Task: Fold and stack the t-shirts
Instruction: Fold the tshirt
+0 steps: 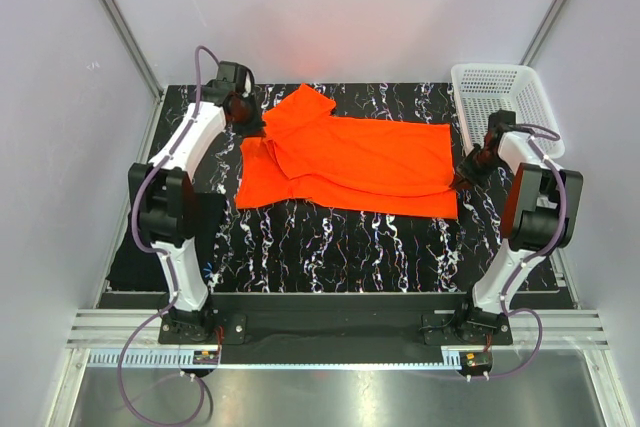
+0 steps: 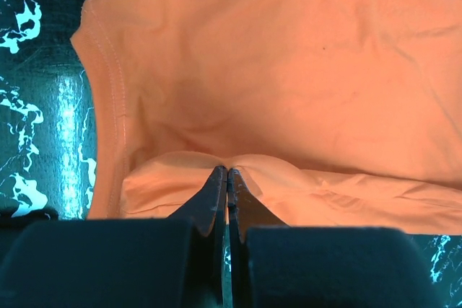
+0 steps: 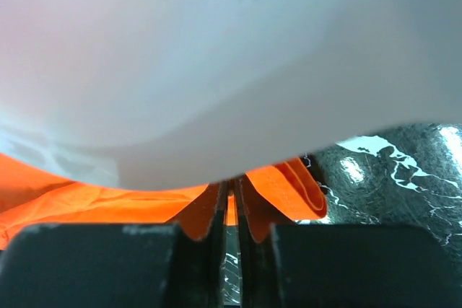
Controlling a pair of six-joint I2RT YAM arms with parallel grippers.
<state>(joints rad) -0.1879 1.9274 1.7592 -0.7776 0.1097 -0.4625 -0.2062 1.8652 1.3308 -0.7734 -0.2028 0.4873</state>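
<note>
Top external view: vivid orange-red cloth t-shirt (image 1: 360, 162) lies partly folded across the black white-veined marbled mat (image 1: 330, 237). Judged light and limp, apt to sag and drag; best taken at hems and corners. At its left edge the left end effector (image 1: 243, 112) is closed, pinching cloth. The right end effector (image 1: 468, 172) is nearly closed on the right hem. Under-layers are hidden, and a pale blur (image 3: 216, 70) blocks most of the right wrist view.

Bearing surface: black white-veined marbled mat (image 1: 330, 247), lying flat.
Item 1: orange-red t-shirt (image 1: 370, 157), spread across the mat's far half, with a doubled-over layer toward the mat's left.
Item 2: white mesh basket (image 1: 488, 67), at the mat's far right corner.
Item 3: black folded t-shirt (image 1: 135, 262), at the mat's near left edge, partly hidden.
</note>
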